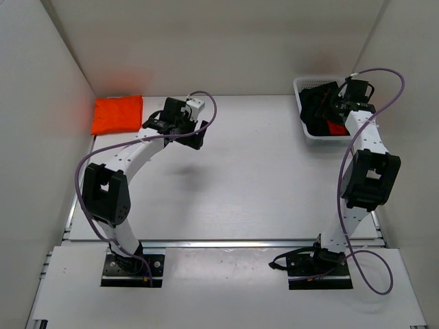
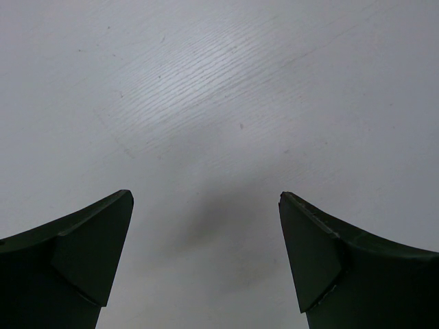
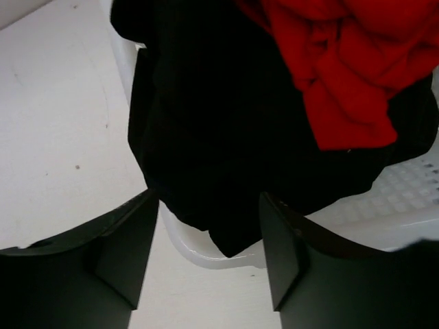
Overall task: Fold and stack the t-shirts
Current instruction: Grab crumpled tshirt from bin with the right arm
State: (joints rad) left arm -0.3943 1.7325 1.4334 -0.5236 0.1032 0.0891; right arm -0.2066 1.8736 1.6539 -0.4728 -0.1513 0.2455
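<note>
A folded bright orange t-shirt (image 1: 117, 114) lies flat at the table's far left corner. The black t-shirt (image 3: 226, 123) and the red t-shirt (image 3: 343, 62) sit crumpled together in the white mesh basket (image 3: 206, 250) at the far right, the red t-shirt (image 1: 335, 128) partly on top of the black t-shirt (image 1: 317, 103). A black fold hangs over the basket's near rim. My right gripper (image 3: 209, 194) hovers at that fold, jaws partly apart on either side of it, not pinching it. My left gripper (image 2: 206, 194) hangs wide open over bare table, right of the orange t-shirt.
The basket (image 1: 322, 137) stands against the right wall. White walls close in the table (image 1: 260, 178) on the left, back and right. The left gripper (image 1: 194, 139) and the right gripper (image 1: 334, 103) are far apart.
</note>
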